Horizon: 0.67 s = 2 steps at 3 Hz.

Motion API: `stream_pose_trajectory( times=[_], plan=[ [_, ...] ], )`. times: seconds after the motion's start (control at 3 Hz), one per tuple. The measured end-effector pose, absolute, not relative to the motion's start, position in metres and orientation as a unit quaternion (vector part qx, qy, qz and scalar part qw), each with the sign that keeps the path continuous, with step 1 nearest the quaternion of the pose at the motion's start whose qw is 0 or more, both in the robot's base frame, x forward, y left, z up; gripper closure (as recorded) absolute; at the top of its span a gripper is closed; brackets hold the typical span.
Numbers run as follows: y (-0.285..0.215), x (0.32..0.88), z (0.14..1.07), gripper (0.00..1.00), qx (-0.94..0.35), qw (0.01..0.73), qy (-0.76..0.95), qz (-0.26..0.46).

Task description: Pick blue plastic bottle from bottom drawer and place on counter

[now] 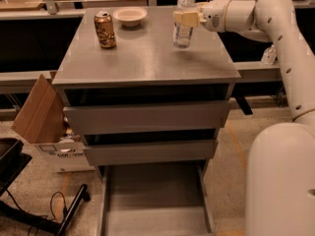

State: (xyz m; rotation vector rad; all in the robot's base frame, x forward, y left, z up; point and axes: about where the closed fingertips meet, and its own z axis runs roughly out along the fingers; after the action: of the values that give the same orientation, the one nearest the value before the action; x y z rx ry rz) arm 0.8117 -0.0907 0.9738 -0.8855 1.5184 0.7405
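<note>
One camera view, so one pass. Claw sits over the back-right part of the surface, coming in from the right on the white arm. Its tan fingers are clamped on the upper body of the blue plastic bottle, pinching it just under the shoulder. Bottle is upright, white cap up, with its base at surface level; can't tell if it's touching down or a hair above. Gold-brown can stands upright at the back-left of the surface, well apart from the bottle. White bowl is just behind and to the right of the can, between can and bottle. Bottom drawer is pulled fully out, bare floor showing, nothing in it. The two upper drawers are each pulled out a little, with a dark gap above each front. Cardboard box leans against the cabinet's left side at floor level.
</note>
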Motion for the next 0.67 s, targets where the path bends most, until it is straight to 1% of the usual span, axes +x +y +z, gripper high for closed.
stream_pose_trajectory(
  times=[0.33,0.67],
  plan=[
    [-0.073,0.835,0.946,1.00,-0.378,0.556,0.667,0.321],
    [-0.066,0.849,0.919,1.00,-0.372,0.534,0.685,0.327]
  ],
)
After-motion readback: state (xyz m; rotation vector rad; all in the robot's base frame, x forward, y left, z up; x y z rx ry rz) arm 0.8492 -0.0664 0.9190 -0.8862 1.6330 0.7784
